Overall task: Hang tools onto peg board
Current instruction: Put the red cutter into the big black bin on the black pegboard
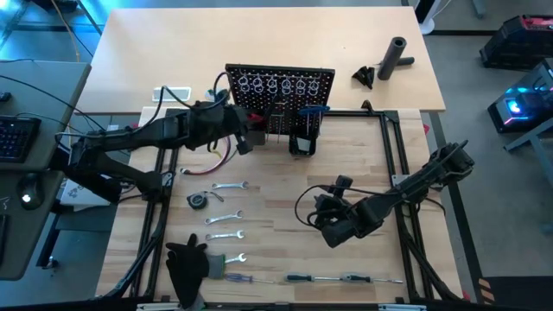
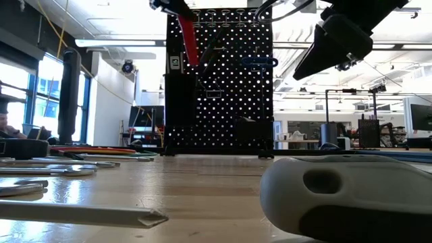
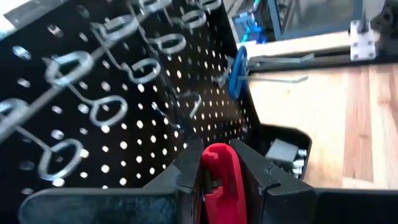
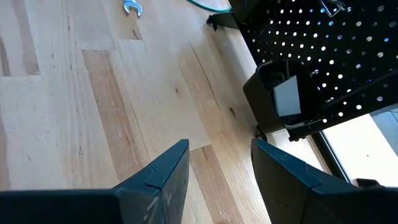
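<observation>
Wrenches (image 1: 226, 211) near black glove-like cloth (image 1: 185, 268)

The widest open stretch of counter (image 1: 285, 246) lies at centre frame in the high view, between the column of wrenches (image 1: 226, 212) at left and the right claw (image 1: 333, 233) at lower centre-right. That claw hangs above bare wood, fingers spread with nothing between them. Along the bottom edge, screwdrivers (image 1: 346, 278) lie in a line and a black cloth (image 1: 186, 268) fills the lower left. At upper centre the peg board (image 1: 278, 99) stands upright; its rings (image 3: 68, 65) and a blue-handled tool (image 3: 237, 68) jut forward, and a black bin (image 4: 280, 102) crowds its foot. The left claw (image 3: 217, 180), clamped on a red-handled tool (image 3: 221, 177), blocks the board's left side.
</observation>
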You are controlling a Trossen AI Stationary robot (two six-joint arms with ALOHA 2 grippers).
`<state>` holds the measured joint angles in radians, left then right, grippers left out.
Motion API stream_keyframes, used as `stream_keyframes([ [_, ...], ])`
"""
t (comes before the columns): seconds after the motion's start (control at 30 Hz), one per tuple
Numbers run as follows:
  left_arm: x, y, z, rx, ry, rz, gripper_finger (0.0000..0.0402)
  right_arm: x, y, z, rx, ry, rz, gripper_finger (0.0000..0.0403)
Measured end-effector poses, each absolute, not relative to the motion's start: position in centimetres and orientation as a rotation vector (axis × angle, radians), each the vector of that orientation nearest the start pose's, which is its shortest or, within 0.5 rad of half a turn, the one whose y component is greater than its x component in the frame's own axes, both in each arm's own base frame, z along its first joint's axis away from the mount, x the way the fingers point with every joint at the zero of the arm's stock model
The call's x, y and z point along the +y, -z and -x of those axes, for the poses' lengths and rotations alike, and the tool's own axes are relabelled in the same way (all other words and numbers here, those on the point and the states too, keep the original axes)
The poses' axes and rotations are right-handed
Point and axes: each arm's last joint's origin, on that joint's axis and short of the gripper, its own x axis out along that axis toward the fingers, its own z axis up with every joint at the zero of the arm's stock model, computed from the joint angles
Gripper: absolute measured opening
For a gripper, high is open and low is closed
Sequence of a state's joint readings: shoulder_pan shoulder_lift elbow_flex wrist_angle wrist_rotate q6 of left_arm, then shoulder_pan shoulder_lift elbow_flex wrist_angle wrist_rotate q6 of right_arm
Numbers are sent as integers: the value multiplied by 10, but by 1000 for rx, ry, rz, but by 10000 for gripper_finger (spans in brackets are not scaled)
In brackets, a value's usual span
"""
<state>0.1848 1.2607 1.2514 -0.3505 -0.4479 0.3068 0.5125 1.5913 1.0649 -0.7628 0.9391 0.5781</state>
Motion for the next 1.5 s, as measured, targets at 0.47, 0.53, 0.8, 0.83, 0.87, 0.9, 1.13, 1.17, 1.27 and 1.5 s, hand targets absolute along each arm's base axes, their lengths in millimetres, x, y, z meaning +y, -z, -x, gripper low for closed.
stream_keyframes([
  [0.47, 84, -348, -286, 600, -608, -284, 51, 123, -215, -266, 797, 605, 322, 168],
  [0.53, 85, -347, -285, 611, -611, -282, 51, 123, -215, -266, 797, 604, 322, 168],
  [0.8, 87, -343, -288, 624, -567, -269, 63, 123, -215, -266, 796, 605, 322, 168],
  [0.83, 87, -342, -288, 632, -565, -269, 72, 123, -215, -266, 795, 605, 321, 168],
  [0.87, 87, -340, -289, 638, -564, -270, 81, 123, -215, -266, 795, 605, 321, 168],
  [0.9, 88, -339, -290, 639, -565, -270, 92, 123, -215, -266, 794, 605, 320, 168],
  [1.13, 88, -340, -291, 625, -574, -272, 158, 123, -215, -266, 790, 606, 311, 168],
  [1.17, 87, -340, -291, 625, -577, -273, 166, 123, -215, -266, 790, 606, 311, 168],
  [1.27, 87, -341, -291, 621, -582, -275, 185, 123, -215, -266, 791, 605, 311, 168],
  [1.5, 71, -347, -292, 579, -538, -283, 196, 123, -214, -266, 796, 605, 316, 168],
])
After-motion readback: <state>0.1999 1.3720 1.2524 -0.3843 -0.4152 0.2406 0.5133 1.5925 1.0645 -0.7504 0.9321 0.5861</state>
